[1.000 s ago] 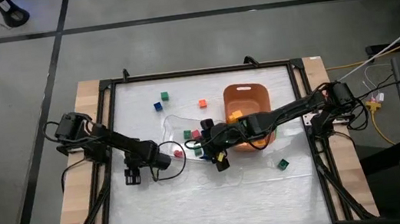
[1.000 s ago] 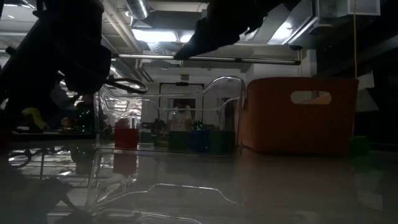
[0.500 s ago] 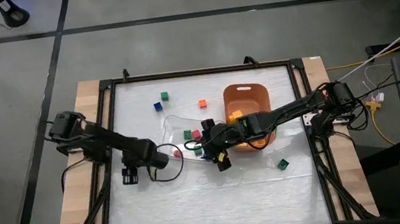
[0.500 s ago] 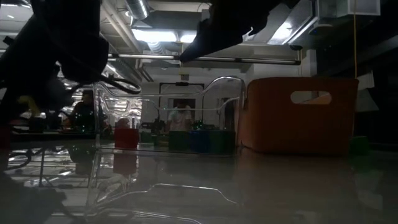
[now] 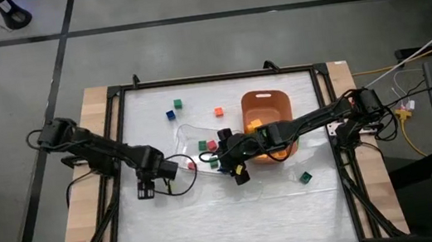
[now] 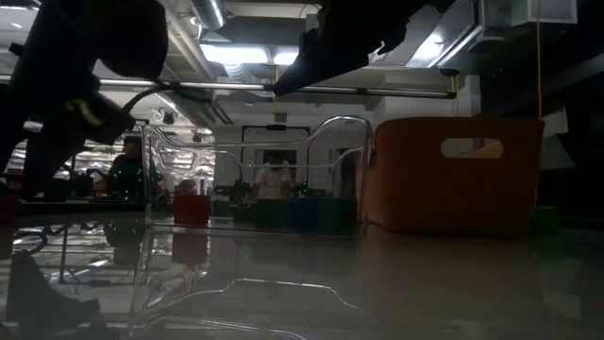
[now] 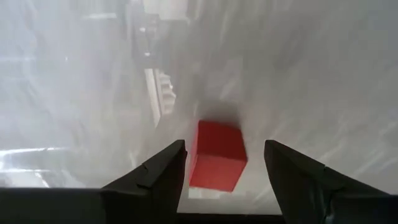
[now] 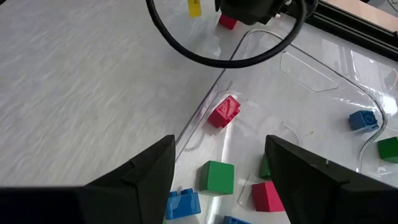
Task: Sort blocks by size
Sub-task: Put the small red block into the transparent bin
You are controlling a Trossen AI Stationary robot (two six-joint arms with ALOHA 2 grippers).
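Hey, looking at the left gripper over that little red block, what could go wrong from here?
The left gripper is open around a small red block that sits off-centre between its fingers, so closing might push it aside or tilt it. The clear tray edge lies close by, and the fingers might catch it. The right gripper hangs open over the tray's blocks, near the left arm, so the arms could bump.

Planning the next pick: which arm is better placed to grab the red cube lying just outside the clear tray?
Left. The left gripper is open with the red cube between its fingers. The right gripper, also open, hangs over the clear tray.
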